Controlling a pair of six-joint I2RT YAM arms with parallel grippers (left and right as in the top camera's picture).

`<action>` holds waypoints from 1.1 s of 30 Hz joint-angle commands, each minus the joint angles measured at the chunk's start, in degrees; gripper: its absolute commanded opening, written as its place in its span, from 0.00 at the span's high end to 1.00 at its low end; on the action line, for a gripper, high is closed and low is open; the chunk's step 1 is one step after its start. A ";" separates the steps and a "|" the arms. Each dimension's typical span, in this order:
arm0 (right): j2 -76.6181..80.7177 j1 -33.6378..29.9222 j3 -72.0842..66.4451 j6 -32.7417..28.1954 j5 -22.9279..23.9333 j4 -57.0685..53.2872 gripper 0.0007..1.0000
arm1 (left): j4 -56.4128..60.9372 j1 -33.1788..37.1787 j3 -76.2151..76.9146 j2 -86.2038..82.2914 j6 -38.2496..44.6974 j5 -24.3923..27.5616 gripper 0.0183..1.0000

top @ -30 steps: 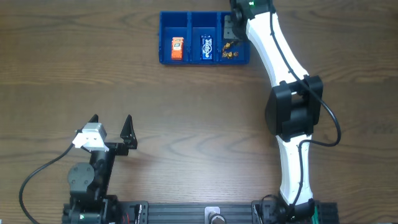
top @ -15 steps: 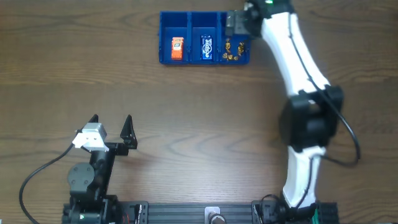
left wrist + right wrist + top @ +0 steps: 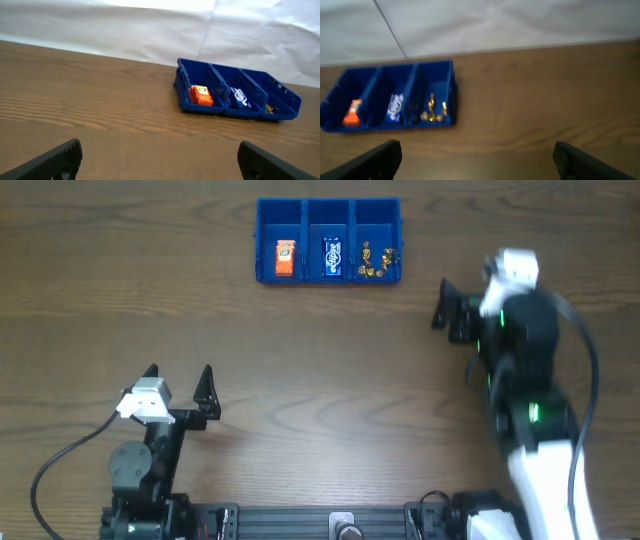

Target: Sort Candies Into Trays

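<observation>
Parking the released, empty right claw point(image 3: 452, 316) low at five o'clock should avoid the twelve-o'clock tray point(image 3: 329, 280); left claw point(image 3: 178, 377) likewise released.

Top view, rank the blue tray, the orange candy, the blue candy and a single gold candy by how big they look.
1. the blue tray
2. the orange candy and the blue candy, too alike to rank
3. a single gold candy, smallest

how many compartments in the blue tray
3, side by side in the tray: one holds an orange candy, the middle a blue candy, the third gold candies.
</observation>
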 commanded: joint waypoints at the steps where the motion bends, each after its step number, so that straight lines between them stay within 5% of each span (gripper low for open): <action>1: -16.39 0.04 -15.96 -1.07 0.35 6.80 0.00 | -1.86 0.24 -1.14 -0.39 0.63 1.03 0.00; 8: -34.14 0.04 -30.49 -1.05 0.28 15.26 0.00 | -1.86 0.24 -1.14 -0.39 0.63 1.03 0.00; 22: -44.26 -1.36 -43.52 -2.58 -0.22 28.72 0.00 | -1.86 0.24 -1.14 -0.39 0.63 1.03 0.00; 33: -46.84 -4.59 -43.36 -8.48 -3.82 22.95 0.00 | -1.88 0.24 -1.14 -0.39 0.63 1.03 0.00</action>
